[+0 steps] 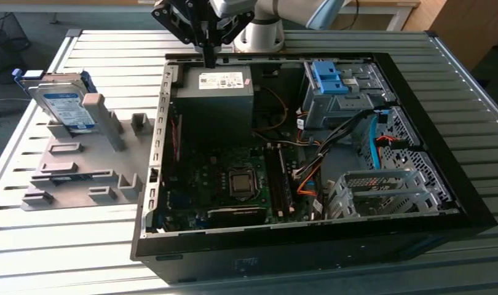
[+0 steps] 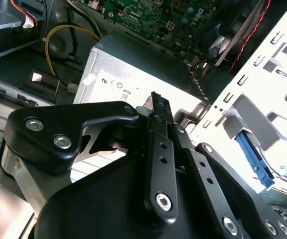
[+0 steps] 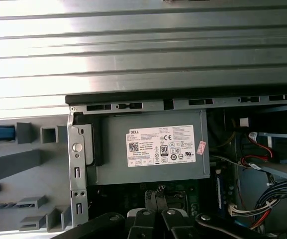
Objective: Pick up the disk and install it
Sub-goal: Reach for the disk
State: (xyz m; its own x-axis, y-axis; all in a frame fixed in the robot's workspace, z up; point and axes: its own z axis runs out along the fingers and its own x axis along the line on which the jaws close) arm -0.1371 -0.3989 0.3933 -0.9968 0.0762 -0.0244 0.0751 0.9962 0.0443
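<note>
The disk (image 1: 62,104), a flat silver hard drive with a white-and-blue label in a bright blue plastic carrier frame, is not yet picked up, and your black gripper (image 1: 209,60) is empty.

You'll find the disk standing on edge, leaning in a slot of the grey plastic fixture plate (image 1: 77,175). The plate lies on the slatted metal table (image 1: 85,258) by the table edge at the exterior view's left. Your gripper is well apart from the disk, above the far rim of the open black computer case (image 1: 315,255). Its tip is just over the dark grey power supply box (image 1: 220,104) with the small white label. The two fingers are drawn together to a narrow point with nothing between them, as both wrist views show. Inside the case, a blue plastic bracket (image 1: 327,77) sits on the drive cage near the far corner.
</note>
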